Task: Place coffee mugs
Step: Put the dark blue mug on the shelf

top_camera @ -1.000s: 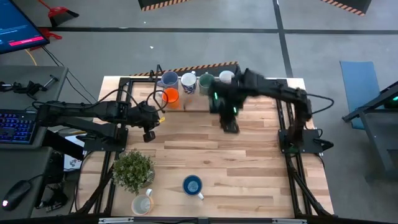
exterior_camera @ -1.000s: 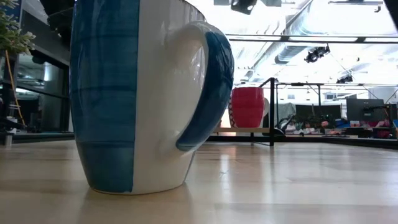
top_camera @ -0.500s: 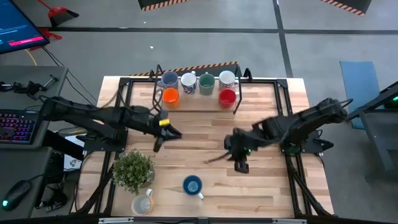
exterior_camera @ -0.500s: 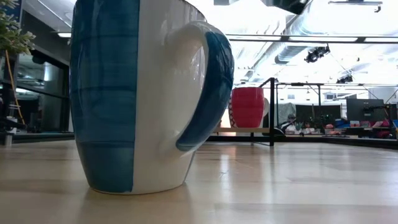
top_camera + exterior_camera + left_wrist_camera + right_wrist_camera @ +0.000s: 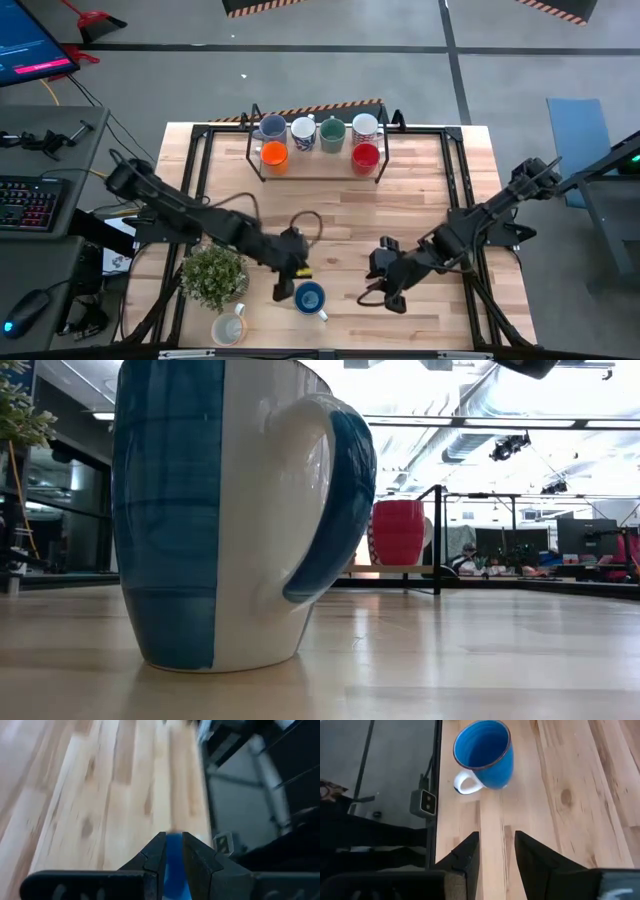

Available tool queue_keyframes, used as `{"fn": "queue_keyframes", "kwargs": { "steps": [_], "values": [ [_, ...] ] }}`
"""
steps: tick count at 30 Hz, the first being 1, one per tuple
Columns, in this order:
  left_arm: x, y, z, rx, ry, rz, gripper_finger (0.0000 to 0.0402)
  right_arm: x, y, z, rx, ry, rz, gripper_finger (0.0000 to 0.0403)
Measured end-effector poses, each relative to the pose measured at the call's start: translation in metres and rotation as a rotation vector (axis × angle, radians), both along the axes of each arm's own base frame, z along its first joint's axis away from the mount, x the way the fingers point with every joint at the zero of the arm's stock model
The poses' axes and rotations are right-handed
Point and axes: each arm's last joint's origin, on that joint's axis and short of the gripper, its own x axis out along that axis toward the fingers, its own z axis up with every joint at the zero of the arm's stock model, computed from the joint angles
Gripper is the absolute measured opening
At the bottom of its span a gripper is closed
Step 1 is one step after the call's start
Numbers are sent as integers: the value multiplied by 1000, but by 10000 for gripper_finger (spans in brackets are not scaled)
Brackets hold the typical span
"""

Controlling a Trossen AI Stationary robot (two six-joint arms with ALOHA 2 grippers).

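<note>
The blue mug stands upright on its base near the table's near edge; it fills the low view, handle to the right. My left gripper hovers just left of it, fingers open by a narrow gap with blue showing between them. My right gripper, open, is to the mug's right, and the blue mug lies ahead of its fingers. Six mugs sit in the rack at the far edge, the red mug among them. A cream mug stands at the near-left corner.
A potted green plant stands left of the blue mug, close under my left arm. The black rack frame lines the far edge, and dark rails run along the table's left and right sides. Bare wood lies between the rack and the blue mug.
Both arms have swept from the far side toward the near edge. My left gripper went from beside the rack's left end toward the near edge and rightward to the blue mug. My right gripper came away from the rack and dropped to the mug's right. The mugs stayed put.
</note>
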Motion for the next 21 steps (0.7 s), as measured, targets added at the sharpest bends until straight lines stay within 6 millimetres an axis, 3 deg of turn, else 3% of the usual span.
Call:
{"fn": "queue_keyframes", "kwargs": {
  "steps": [4, 10, 16, 21],
  "values": [
    [10, -16, -2, 67, 137, 7, 51, -6, 8, 0, -4, -10, -13, 103],
    [27, -31, -12, 147, 204, -33, 51, -16, 17, -2, -58, -8, -17, 103],
    [32, -34, -32, 193, 287, -40, 51, -28, 24, -5, -62, 47, -46, 103],
    [32, -32, -34, 206, 297, -45, 54, -36, 31, -6, -66, 46, -73, 103]
  ]
}}
